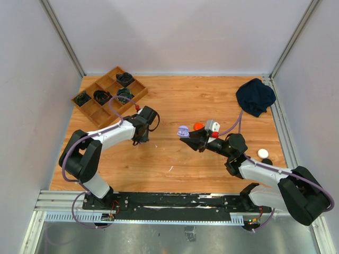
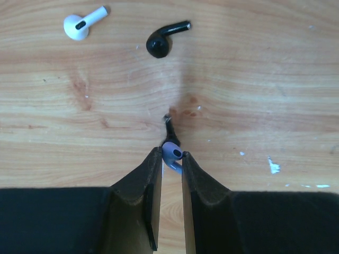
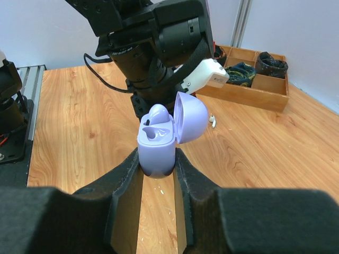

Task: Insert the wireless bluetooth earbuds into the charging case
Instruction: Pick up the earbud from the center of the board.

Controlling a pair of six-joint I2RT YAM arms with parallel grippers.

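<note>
Left gripper (image 2: pixel 170 159): closed on a lavender earbud (image 2: pixel 172 153), pinched between its fingertips.
Right gripper (image 3: pixel 157 161): clamped around the open lavender case (image 3: pixel 156 147), lid flipped back.
Table (image 2: pixel 265 79): white earbud (image 2: pixel 79 25) and black earbud (image 2: pixel 160 43) lie apart, beyond the left fingertips.

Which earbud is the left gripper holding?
The lavender earbud, pinched in the left gripper; the white earbud and black earbud lie loose on the table.
</note>
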